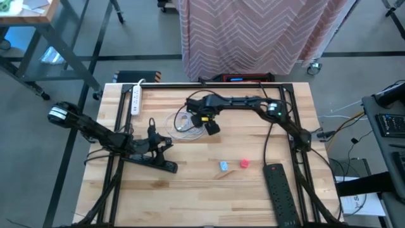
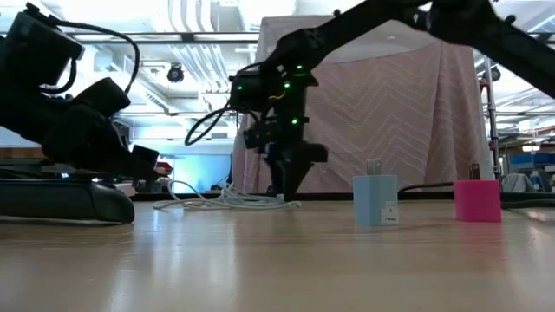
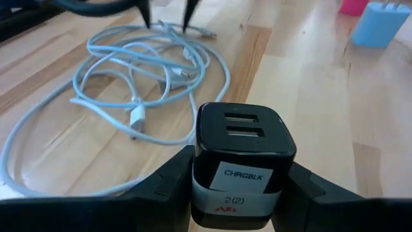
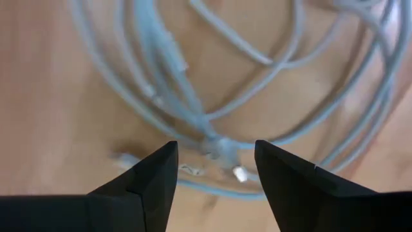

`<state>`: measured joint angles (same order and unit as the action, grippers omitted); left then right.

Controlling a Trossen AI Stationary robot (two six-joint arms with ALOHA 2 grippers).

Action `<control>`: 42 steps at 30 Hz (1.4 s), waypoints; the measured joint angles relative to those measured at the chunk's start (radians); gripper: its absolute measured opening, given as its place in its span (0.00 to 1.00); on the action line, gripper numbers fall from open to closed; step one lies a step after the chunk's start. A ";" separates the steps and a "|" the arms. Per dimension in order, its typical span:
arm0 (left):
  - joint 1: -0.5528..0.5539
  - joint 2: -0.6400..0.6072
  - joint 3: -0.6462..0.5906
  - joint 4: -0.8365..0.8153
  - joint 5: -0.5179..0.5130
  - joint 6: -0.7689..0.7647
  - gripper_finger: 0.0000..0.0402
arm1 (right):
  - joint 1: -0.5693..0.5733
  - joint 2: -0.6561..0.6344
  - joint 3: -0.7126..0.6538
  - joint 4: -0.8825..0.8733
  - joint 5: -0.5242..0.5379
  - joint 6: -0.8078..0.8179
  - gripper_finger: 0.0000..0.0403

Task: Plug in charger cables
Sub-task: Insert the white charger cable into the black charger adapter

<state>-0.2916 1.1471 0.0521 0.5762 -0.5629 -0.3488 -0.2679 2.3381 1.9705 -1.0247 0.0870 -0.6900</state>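
Over the table's far middle, seen from above, the right gripper (image 1: 211, 126) hangs above the coiled charger cables (image 1: 183, 123); the left gripper (image 1: 166, 143) sits by a black power strip (image 1: 155, 163). The low view shows blue (image 2: 375, 201) and pink (image 2: 478, 200) plug blocks standing upright. The left wrist view shows its fingers clamping a black charger block (image 3: 243, 161) (two ports up). The right wrist view — fingers (image 4: 152, 174) partly open, empty — looks onto the cords.

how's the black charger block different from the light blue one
The black charger block is held between the left gripper's fingers, while the light blue charger block stands free on the table beside a pink one. The black block shows two USB slots and a white label; the blue one shows metal prongs pointing up. Both are small, boxy plug blocks.
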 joint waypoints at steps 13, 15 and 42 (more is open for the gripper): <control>0.001 0.082 0.000 0.044 -0.005 -0.031 0.34 | -0.004 0.094 0.156 -0.118 0.039 -0.066 0.38; 0.001 0.092 0.000 0.050 -0.005 -0.031 0.33 | -0.004 0.096 0.154 -0.124 0.041 -0.061 0.33; -0.028 -0.029 0.000 0.628 0.694 0.074 0.34 | 0.134 -0.347 0.068 0.157 -0.444 0.308 0.01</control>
<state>-0.3199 1.1179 0.0521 1.2044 0.1307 -0.2752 -0.1343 1.9912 2.0388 -0.8672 -0.3565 -0.3817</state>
